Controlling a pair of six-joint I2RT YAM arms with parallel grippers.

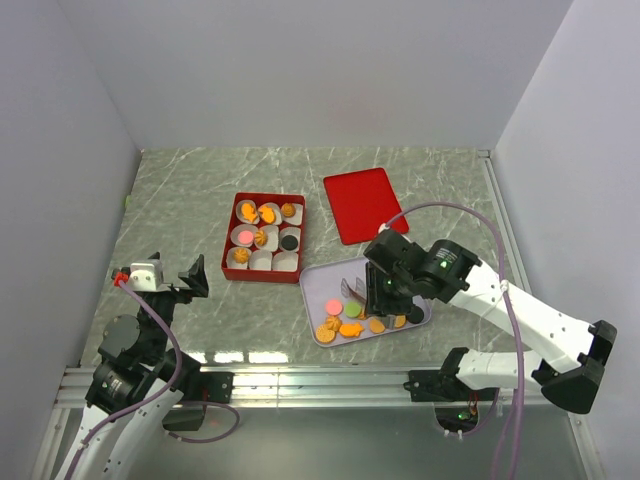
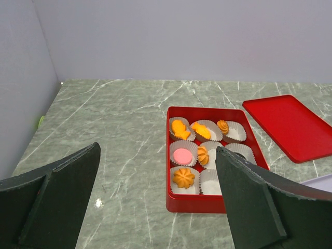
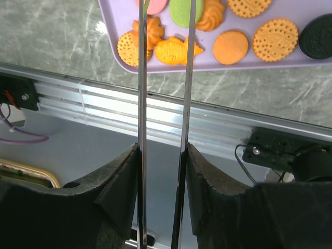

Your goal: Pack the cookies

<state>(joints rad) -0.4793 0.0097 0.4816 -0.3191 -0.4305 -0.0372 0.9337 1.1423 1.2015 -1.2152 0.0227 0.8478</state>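
A red box (image 2: pixel 205 203) on the table (image 1: pixel 180 190) holds nine white paper cups (image 2: pixel 210 179) in three rows of three. Each cup of the far row has an orange biscuit in it. The middle row holds a pink cookie (image 2: pixel 182 154), an orange flower-shaped one and, at the right end, a black cookie (image 1: pixel 290 241). In the near row only the left cup is filled, with another orange flower shape, and the other two cups look empty from above. The red lid (image 1: pixel 366 205) lies flat on the table, off the box and to its far right.

Just beside the box's near right corner sits a lavender tray (image 1: pixel 318 285). The loose cookies (image 3: pixel 275 39) lie along its near side. They are mostly orange, with a green cookie (image 3: pixel 185 10), a pink one beside it and a black one at the right end.

The right gripper (image 1: pixel 372 290) hangs over the tray, closed partway onto a pair of metal tongs (image 3: pixel 141 104), with one finger pressed against each blade. The blades point down at the pink and green biscuits. Whether their tips grip anything cannot be told.

The left gripper (image 1: pixel 170 275) is spread wide and holds nothing. It is over bare table well left of the box.
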